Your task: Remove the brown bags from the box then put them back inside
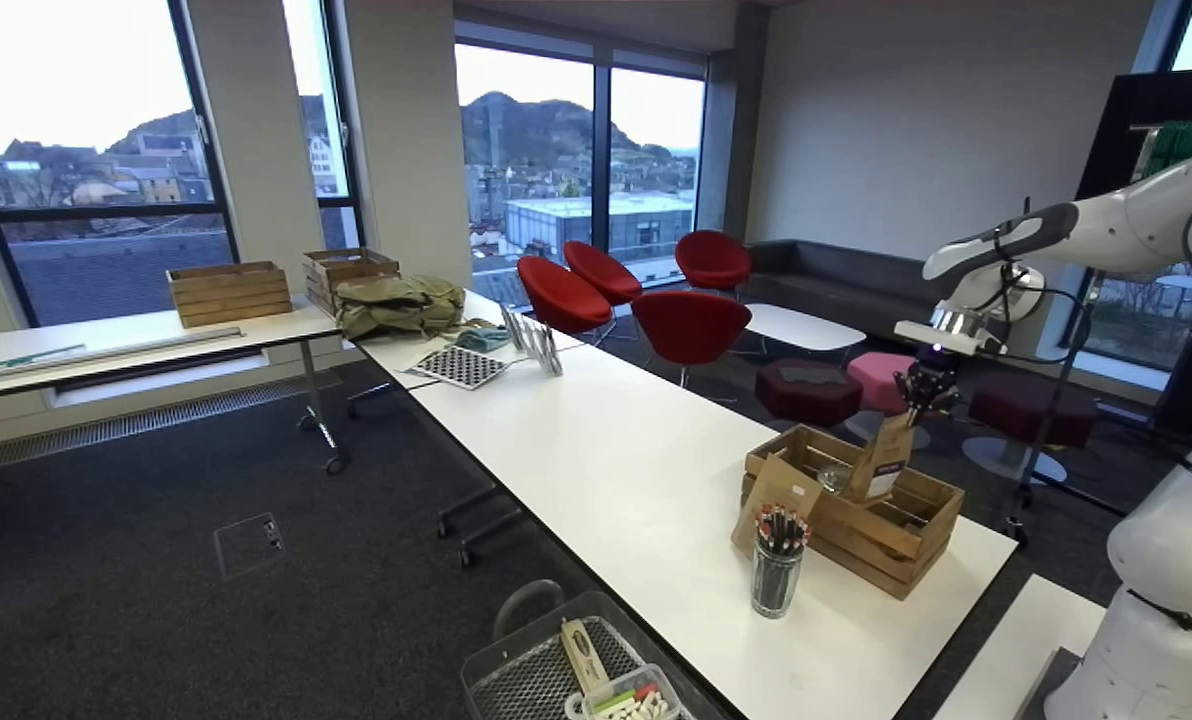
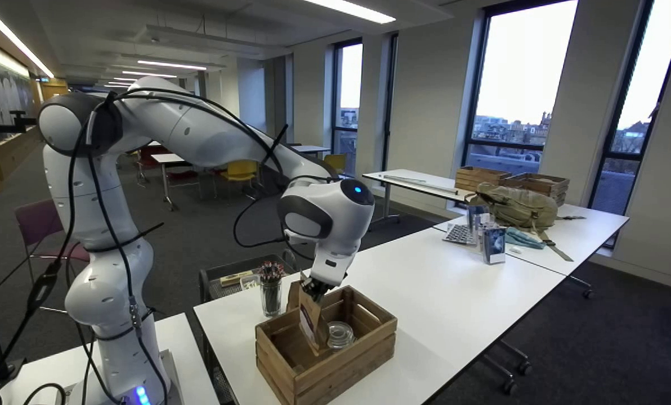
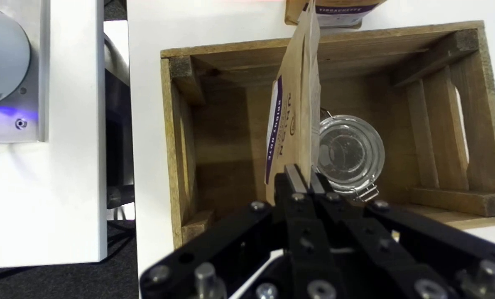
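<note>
My gripper (image 3: 307,178) is shut on the top edge of a brown bag (image 3: 291,120) with a purple-striped label. That bag is upright over the middle of the wooden box (image 2: 347,368), its lower part appearing to reach inside; I cannot tell whether it touches the floor of the box. In an exterior view the held bag (image 1: 878,465) tilts slightly beneath the gripper (image 1: 913,415). Another brown bag (image 1: 778,495) leans on the table against the outside of the box's long wall. In the wrist view only part of this second bag (image 3: 334,12) shows, at the top edge.
Inside the box, a clear clip-top glass jar (image 3: 349,151) sits right beside the held bag. A glass of red-tipped pencils (image 1: 776,575) stands near the leaning bag. Below the table edge is a mesh trolley tray (image 1: 516,680). Farther along are photo stands (image 2: 493,244) and a backpack (image 2: 515,207).
</note>
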{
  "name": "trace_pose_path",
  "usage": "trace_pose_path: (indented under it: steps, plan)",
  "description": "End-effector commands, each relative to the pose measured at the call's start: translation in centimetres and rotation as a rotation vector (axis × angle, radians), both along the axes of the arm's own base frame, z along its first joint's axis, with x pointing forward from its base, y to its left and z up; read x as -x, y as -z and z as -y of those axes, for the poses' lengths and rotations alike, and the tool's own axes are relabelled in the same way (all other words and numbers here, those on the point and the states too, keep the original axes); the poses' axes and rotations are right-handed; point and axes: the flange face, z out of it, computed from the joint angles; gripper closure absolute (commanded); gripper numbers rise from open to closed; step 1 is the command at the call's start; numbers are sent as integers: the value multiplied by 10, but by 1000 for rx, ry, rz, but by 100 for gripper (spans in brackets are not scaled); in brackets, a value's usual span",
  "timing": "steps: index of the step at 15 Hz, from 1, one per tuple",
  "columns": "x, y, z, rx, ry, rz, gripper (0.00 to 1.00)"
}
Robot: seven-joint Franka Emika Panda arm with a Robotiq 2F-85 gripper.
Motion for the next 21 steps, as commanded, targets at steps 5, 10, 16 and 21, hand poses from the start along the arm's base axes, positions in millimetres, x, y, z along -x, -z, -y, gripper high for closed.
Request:
trace_pose_path:
  steps: [5,10,16,21]
  plan:
    - [35,3,-22,-13,-111,-144,100]
    - [33,7,-32,-9,-188,-192,66]
    - [1,6,-80,5,-443,-200,21]
    - [-37,-16,-141,68,-705,-200,0]
